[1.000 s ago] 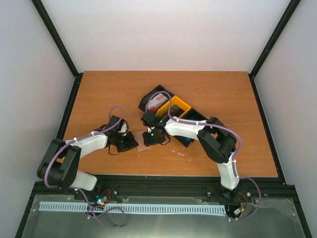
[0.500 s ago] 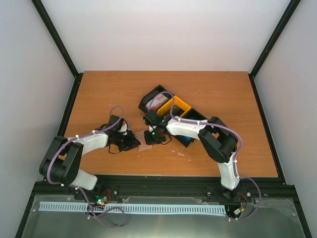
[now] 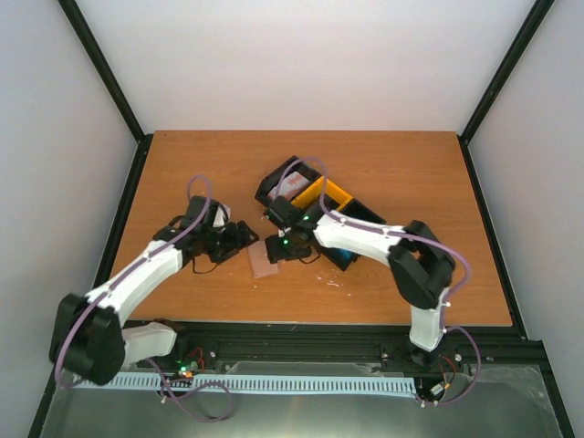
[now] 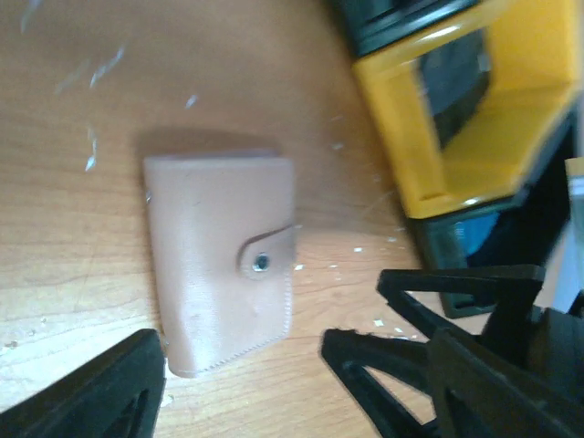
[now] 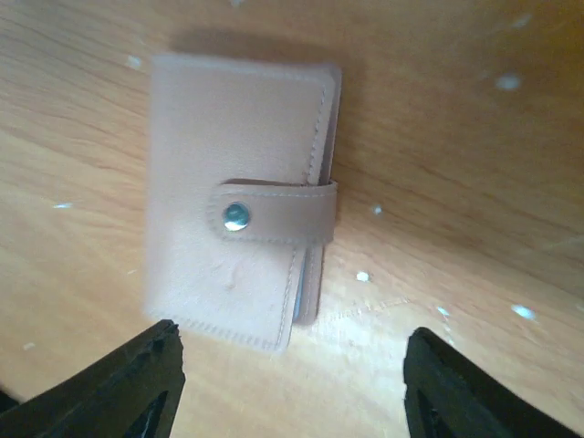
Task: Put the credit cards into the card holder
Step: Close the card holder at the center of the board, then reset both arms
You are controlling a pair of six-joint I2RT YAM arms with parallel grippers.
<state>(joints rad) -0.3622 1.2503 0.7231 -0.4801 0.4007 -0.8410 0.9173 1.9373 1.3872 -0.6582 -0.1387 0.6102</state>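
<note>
Backing off toward 10 o'clock since a second ago with left gripper (image 3: 241,234) spread wide, gripping nothing. Hovering at 2 o'clock with right gripper (image 3: 290,245) spread less wide, also empty. Leaving card holder (image 3: 263,259) lying flat on woodgrain table (image 3: 182,164): matte pinkish-tan, stitched, snapped shut. Catching through left wrist: glossy yellow bin (image 4: 401,137) holding dark grey card (image 4: 453,87), blue card (image 4: 467,239) at its 6 o'clock.

Pinkish-tan card holder (image 5: 233,196), folded shut (strap snapped), flat on counter (image 3: 182,173); red-white credit cards (image 3: 290,188) in black bin (image 3: 265,189).
</note>
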